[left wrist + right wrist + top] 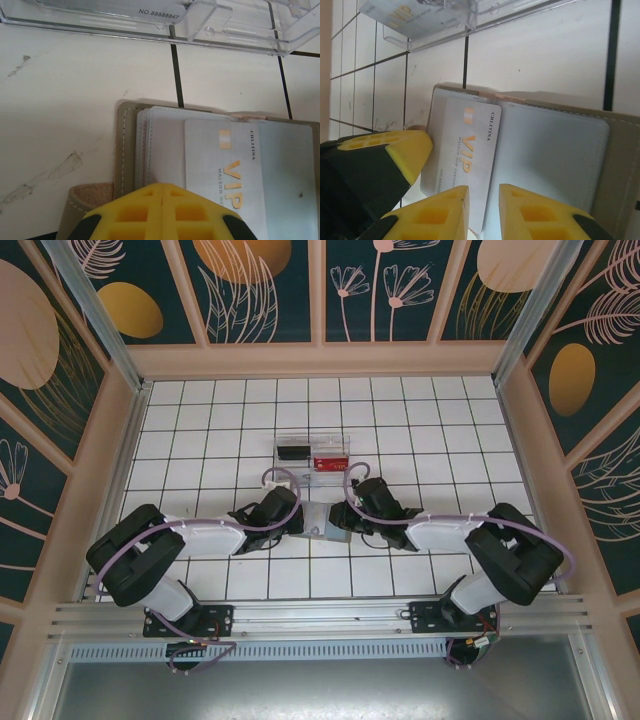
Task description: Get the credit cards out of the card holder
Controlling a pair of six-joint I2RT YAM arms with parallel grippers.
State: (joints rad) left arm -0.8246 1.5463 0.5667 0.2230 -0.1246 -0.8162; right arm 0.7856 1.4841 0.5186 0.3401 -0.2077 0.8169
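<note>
The top camera is looking down over the whole table (200, 420); both wrist cameras are closely viewing the same card holder (150, 150).

Clear plastic tray (314, 452) lying flat on white tiled bench (200, 430), toward the far middle. Dark floral wall panels (265, 290) all around. Aluminium rail (320, 615) along the near edge.

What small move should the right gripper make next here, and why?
Probably close the right gripper on the VIP card, ready to draw it out. Its jaws stand slightly apart with the card's near edge showing in the gap, while the shut left gripper seems to press the open card holder down.
</note>
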